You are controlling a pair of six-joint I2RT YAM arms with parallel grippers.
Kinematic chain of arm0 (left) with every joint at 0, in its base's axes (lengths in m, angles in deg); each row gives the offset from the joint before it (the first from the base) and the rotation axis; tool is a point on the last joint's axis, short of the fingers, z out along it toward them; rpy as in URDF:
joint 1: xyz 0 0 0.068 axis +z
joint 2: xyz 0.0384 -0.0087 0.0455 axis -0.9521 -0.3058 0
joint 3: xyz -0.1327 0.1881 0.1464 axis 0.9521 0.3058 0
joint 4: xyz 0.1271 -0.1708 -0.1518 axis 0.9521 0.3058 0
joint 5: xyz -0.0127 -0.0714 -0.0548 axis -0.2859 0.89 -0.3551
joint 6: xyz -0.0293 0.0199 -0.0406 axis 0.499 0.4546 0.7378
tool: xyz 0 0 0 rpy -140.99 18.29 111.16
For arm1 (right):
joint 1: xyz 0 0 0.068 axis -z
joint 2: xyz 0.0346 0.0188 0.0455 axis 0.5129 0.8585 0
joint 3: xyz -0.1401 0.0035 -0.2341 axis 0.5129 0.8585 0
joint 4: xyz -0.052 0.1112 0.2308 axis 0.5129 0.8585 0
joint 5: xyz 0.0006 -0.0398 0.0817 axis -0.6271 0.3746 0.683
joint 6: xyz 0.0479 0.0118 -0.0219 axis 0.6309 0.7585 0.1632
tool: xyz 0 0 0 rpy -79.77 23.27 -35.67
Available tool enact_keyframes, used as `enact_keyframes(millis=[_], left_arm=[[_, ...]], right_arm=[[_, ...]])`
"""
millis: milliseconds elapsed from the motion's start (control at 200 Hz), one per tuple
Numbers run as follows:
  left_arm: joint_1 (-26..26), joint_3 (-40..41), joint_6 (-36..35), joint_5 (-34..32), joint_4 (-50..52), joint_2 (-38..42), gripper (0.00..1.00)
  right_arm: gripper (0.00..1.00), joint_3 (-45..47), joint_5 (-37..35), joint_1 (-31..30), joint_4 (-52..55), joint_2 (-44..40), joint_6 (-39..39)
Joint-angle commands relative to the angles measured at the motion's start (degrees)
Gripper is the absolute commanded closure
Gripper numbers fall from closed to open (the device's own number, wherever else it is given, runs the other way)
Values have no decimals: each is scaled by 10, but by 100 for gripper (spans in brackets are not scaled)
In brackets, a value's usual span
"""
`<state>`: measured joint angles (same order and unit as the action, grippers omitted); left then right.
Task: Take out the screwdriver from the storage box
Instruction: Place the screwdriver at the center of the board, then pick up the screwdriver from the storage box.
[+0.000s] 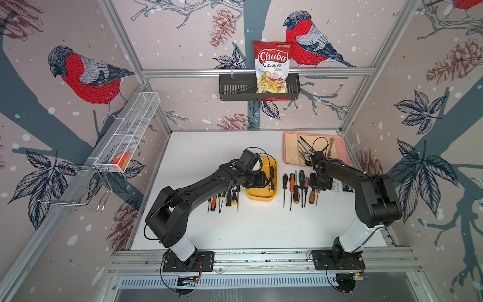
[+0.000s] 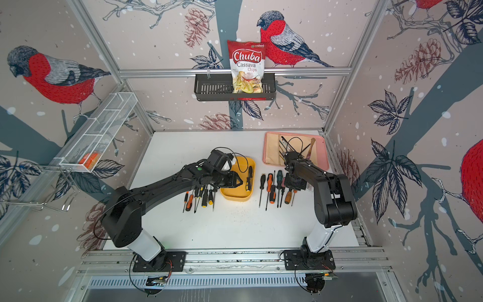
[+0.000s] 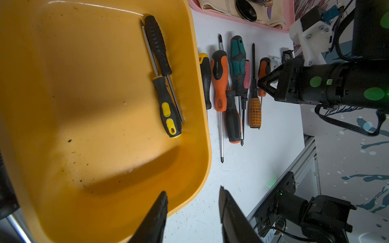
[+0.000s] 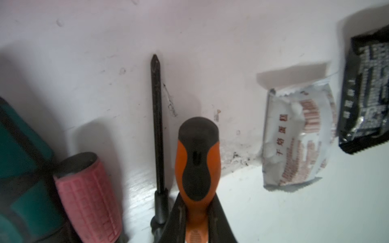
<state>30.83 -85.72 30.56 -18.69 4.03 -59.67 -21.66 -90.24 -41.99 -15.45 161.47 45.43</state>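
Observation:
The storage box [image 1: 261, 196] [image 2: 236, 196] [image 3: 84, 105] is a shallow yellow tub at the table's middle. Two screwdrivers lie side by side along its right wall, one with a black handle [image 3: 157, 44] and one with a black-and-yellow handle [image 3: 169, 113] [image 1: 271, 179]. My left gripper [image 3: 192, 193] [image 2: 239, 180] hangs open over the box's right side with nothing between its fingers. My right gripper [image 4: 196, 202] [image 3: 260, 84] is low at the right end of the screwdriver row. It is shut on an orange-and-black screwdriver handle [image 4: 197, 160] lying on the table.
Rows of screwdrivers lie on the table left [image 1: 224, 198] and right [image 1: 295, 188] of the box. A pink tray [image 1: 342, 149] with cutlery sits at the back right. Two small packets [image 4: 299, 136] lie beside the right gripper. A black basket [image 1: 235, 89] hangs on the back wall.

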Motion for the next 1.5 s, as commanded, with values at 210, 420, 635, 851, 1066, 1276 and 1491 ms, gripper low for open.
enact_keyframes(millis=[210, 420, 635, 851, 1066, 1276, 1491], left_arm=[[-1, 1, -1, -9, -2, -1, 57], [-1, 2, -1, -13, 0, 1, 57], [-1, -2, 2, -22, 4, 3, 57], [-1, -26, 6, -47, 30, -19, 57], [0, -68, 8, -53, 53, -68, 57], [-1, -109, 20, -59, 68, -117, 57], [-7, -137, 36, -65, 71, -156, 57]], right_arm=[[75, 2, 2, -2, -6, 4, -3], [71, 0, 1, -3, 0, -3, -1], [71, -7, 1, -6, 20, -36, 5], [71, -9, 38, -16, 33, -107, 11], [71, 12, 144, -32, 2, -192, 11], [68, 58, 301, -38, -60, -287, 5], [67, 107, 418, -40, -96, -351, 11]])
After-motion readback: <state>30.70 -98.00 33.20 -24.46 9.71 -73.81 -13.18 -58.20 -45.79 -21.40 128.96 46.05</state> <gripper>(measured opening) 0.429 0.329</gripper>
